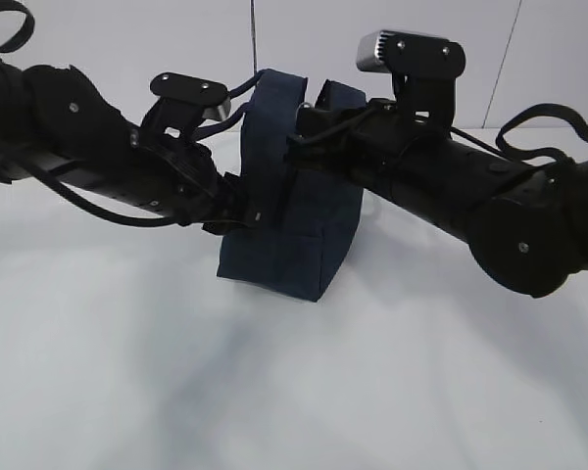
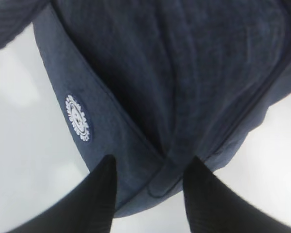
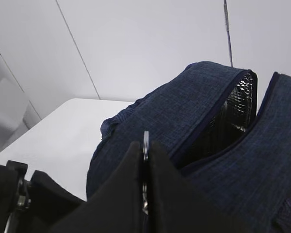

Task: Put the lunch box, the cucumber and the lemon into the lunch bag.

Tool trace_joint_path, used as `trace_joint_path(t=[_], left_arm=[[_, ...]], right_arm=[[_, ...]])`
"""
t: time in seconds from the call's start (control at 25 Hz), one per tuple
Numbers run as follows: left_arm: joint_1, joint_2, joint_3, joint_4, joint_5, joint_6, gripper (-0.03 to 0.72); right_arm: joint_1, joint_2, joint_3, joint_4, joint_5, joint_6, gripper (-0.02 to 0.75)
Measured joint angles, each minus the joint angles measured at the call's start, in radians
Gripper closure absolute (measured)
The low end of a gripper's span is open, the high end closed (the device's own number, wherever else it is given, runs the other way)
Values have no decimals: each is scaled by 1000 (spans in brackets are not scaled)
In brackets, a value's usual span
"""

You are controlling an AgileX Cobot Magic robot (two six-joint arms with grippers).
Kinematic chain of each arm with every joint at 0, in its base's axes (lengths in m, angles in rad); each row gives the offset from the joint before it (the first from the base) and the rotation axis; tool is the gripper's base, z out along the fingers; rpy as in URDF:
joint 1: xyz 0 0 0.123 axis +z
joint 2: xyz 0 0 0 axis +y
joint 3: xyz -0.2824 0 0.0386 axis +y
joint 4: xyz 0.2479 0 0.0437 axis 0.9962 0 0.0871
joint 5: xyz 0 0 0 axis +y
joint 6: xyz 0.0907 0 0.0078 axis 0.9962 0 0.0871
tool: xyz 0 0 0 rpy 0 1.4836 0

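White walls with thin seams are seen behind a white table (image 1: 294,392), on which the lunch bag (image 1: 294,245) is stood upright near the middle. Its top flap is raised, and silvery lining (image 3: 235,116) is shown inside the opening in the right wrist view. A round white emblem (image 2: 78,118) is carried on one navy side panel.

The left tool (image 2: 150,189) is set against a lower edge of the bag, its two dark fingers (image 2: 99,194) spread with a fold of navy fabric lying between them; whether the fabric is actually gripped cannot be told. In the exterior view this arm is brought in from the left, level with the bag's side.

The right tool (image 3: 145,179) is pressed together on a thin silver metal piece, the zipper pull (image 3: 146,141), at the top of the bag. This arm is reached in from the right, near the upper rim.
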Motion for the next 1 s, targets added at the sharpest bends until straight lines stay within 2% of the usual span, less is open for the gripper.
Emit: trace_joint_path(t=[0.16, 0.28, 0.36, 0.44, 1.0], left_arm=[[0, 18, 0, 0, -12, 6, 418], [-2, 20, 0, 0, -32, 8, 526], [-2, 22, 0, 0, -37, 12, 629], [-2, 23, 0, 0, -39, 12, 672], [-3, 23, 0, 3, 7, 12, 691]], right_arm=[[0, 0, 0, 0, 0, 2, 738], [0, 0, 0, 0, 0, 6, 738], [0, 0, 0, 0, 0, 11, 738], [0, 0, 0, 0, 0, 16, 738], [-33, 0, -27, 36, 2, 21, 738]])
